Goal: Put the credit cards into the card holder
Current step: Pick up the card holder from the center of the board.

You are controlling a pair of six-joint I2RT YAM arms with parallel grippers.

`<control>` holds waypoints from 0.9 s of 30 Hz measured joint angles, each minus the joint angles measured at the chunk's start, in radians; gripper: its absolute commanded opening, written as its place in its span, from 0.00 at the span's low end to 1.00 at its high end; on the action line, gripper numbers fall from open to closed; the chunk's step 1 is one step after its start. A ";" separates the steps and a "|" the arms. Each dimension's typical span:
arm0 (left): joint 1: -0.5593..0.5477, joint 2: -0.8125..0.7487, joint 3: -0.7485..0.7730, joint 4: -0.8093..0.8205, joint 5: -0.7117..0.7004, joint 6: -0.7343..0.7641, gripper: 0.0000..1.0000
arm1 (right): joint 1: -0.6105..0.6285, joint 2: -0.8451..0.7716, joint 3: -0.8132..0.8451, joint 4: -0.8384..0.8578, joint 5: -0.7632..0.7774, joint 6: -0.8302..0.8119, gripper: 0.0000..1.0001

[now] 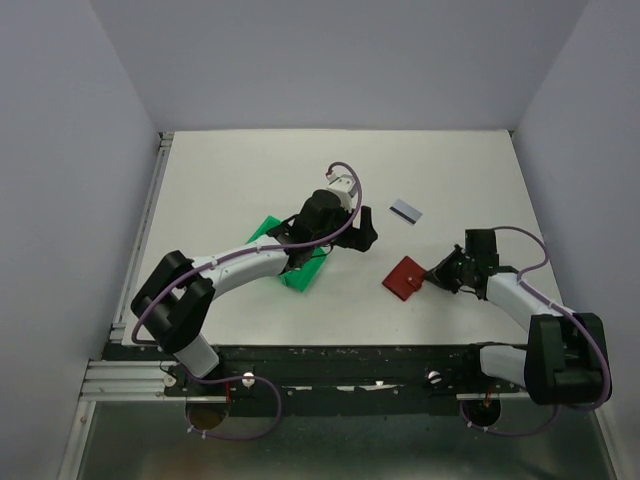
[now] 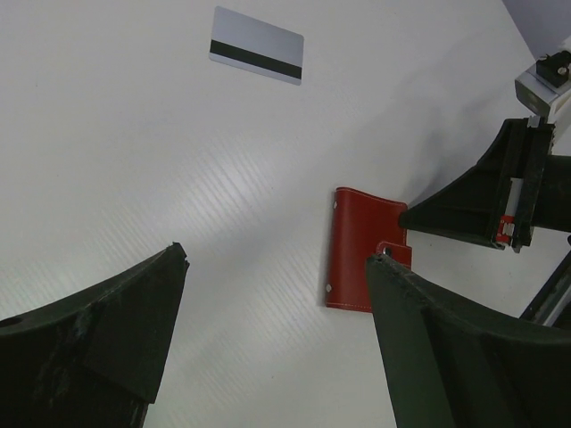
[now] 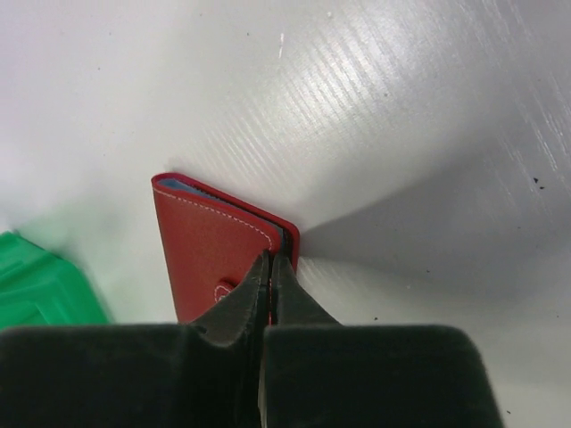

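Card holder, folded shut on the bench, pinched at its near edge by the narrowed right hand; left hand wide, empty; one credit card well beyond — likely the opening step, next: lift the flap open without dragging it.

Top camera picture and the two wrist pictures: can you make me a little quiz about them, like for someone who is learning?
1. True or false: the left pincer holds the credit card.
2. What is the right pincer pinching? A the credit card; B the card holder; C nothing.
3. How many credit cards can you see on the table?
Key: 1 false, it stands open and empty. 2 B. 3 one.
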 measured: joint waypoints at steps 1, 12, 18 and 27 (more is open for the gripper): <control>0.000 0.003 0.000 0.002 0.004 -0.002 0.95 | 0.000 -0.001 0.000 0.005 -0.002 -0.001 0.00; 0.000 0.032 -0.043 0.090 0.076 -0.043 0.95 | 0.000 -0.143 -0.002 0.015 -0.019 -0.032 0.00; 0.000 0.080 -0.101 0.229 0.165 -0.114 0.94 | 0.000 -0.250 -0.002 0.024 -0.075 -0.066 0.00; 0.005 0.150 -0.222 0.577 0.330 -0.288 0.93 | 0.000 -0.330 0.014 0.055 -0.211 -0.105 0.00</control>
